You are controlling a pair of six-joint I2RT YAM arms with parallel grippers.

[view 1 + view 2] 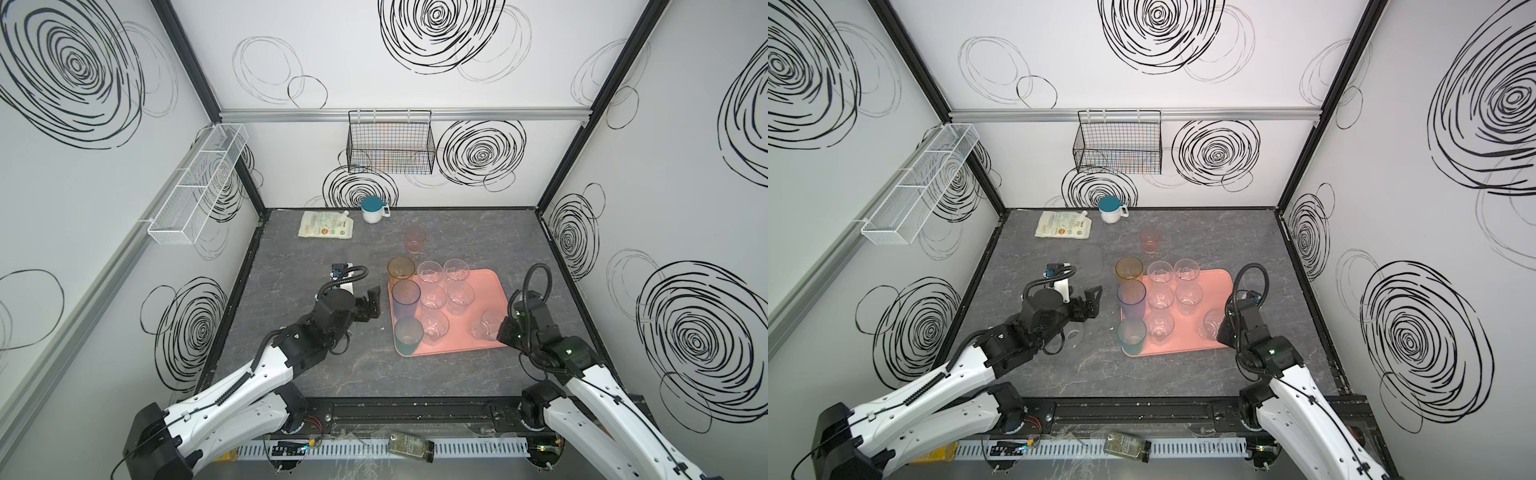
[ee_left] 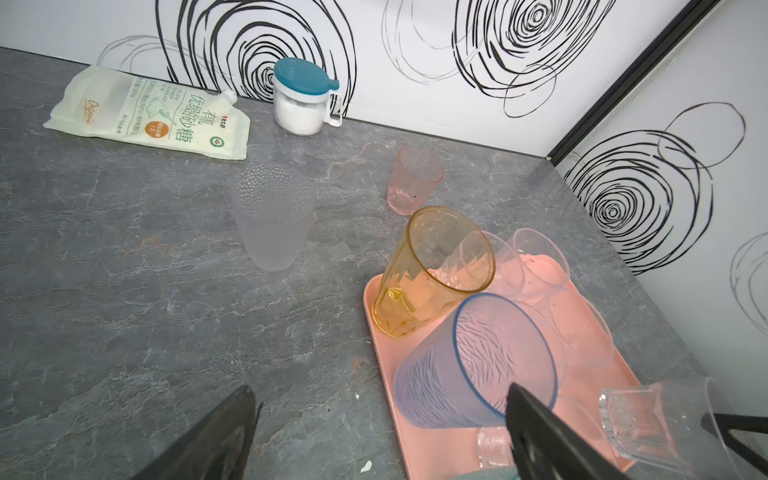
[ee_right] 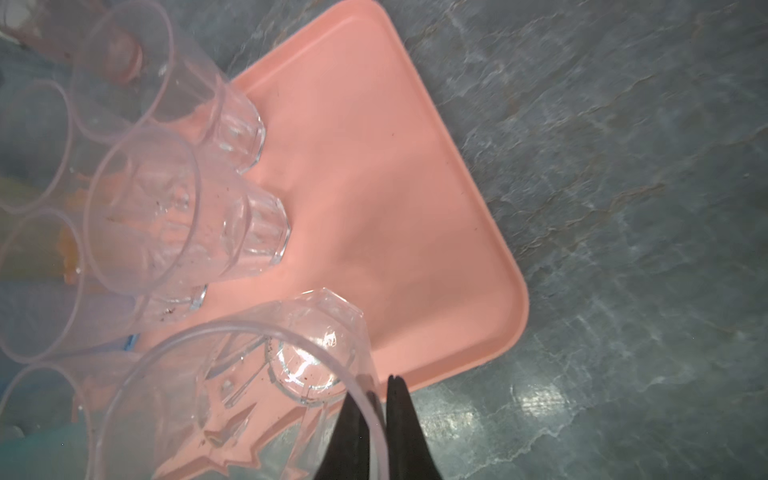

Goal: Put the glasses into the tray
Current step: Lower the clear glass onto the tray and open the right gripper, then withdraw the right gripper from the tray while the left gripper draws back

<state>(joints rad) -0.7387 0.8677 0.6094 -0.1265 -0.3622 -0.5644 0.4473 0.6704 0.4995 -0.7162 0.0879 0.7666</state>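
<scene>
Right hand [image 3: 379, 380] is pinched on a clear glass [image 3: 316, 332] by its rim, at the tray's [image 3: 374, 187] near corner. That's a thin grip: it could slip, or tip on release into the glasses [image 3: 145, 216] beside it. Left hand [image 1: 371, 304] gapes beside the tray. A pink glass [image 1: 415, 240] waits on the counter [image 1: 332, 374].

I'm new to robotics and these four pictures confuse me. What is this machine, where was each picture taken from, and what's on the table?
It is two robot arms, each ending in a two-fingered gripper. Two pictures look down from a camera overhead; the other two come from cameras on the arms' wrists. The left gripper is open and holds nothing. The right gripper pinches the wall of a clear glass over the pink tray, where other glasses stand. Off the tray, on the grey table: a pink glass, a frosted glass, a sugar pouch and a teal-lidded mug.
</scene>
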